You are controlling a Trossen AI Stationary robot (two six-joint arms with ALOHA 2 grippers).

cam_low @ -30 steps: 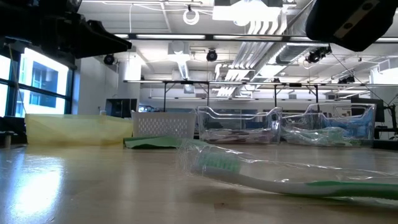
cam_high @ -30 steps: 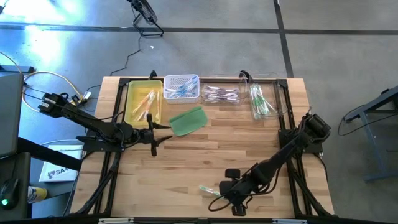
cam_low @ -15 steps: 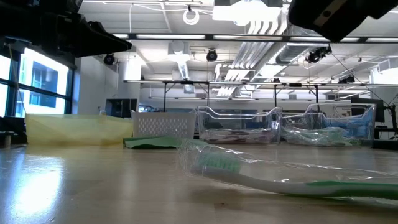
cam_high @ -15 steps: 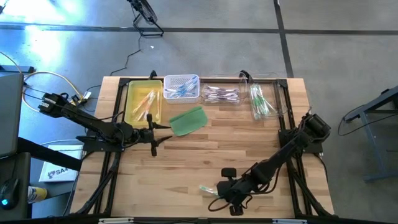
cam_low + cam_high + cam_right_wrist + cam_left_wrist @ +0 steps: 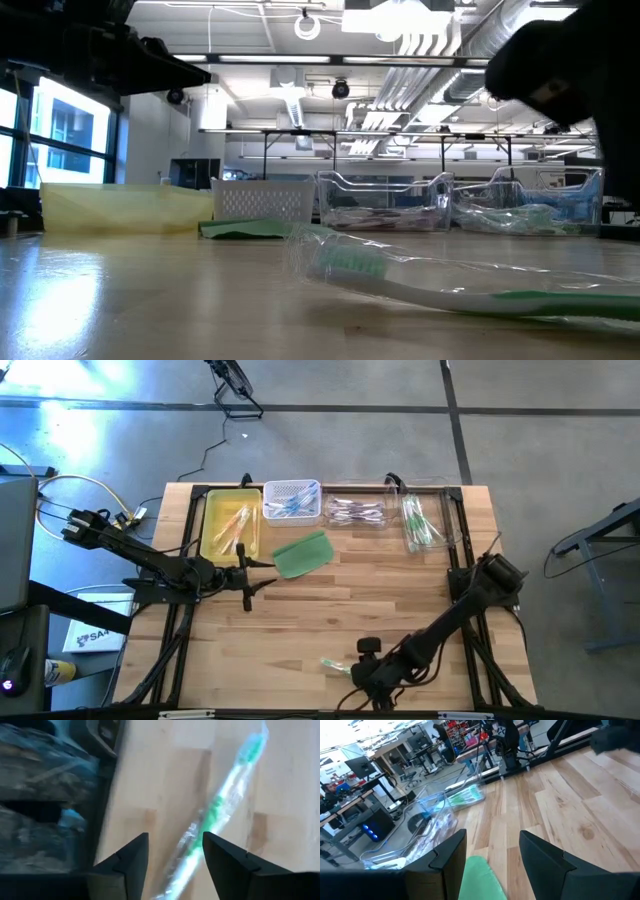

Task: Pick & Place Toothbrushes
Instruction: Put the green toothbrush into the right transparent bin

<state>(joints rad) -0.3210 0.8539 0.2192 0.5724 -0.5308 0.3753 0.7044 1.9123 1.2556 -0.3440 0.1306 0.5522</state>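
Right gripper (image 5: 357,682): low at the near edge of the table, fingers (image 5: 125,860) spread apart with nothing between them, just above the wrapped toothbrush
Wrapped toothbrush (image 5: 440,283): green and white, in a clear wrapper, flat on the wood (image 5: 380,590) near the front edge; in the right wrist view (image 5: 215,815) it runs between and beyond the two fingers
Left gripper (image 5: 247,574): over the left side of the table, just beside the green pad (image 5: 302,553), fingers (image 5: 447,857) apart and empty
Yellow tray (image 5: 229,520): back left, orange-pink toothbrushes inside
White basket (image 5: 291,499): beside the yellow tray, blue toothbrushes inside
Clear bins (image 5: 357,511): back right, one with purple toothbrushes, the next (image 5: 421,522) with green ones
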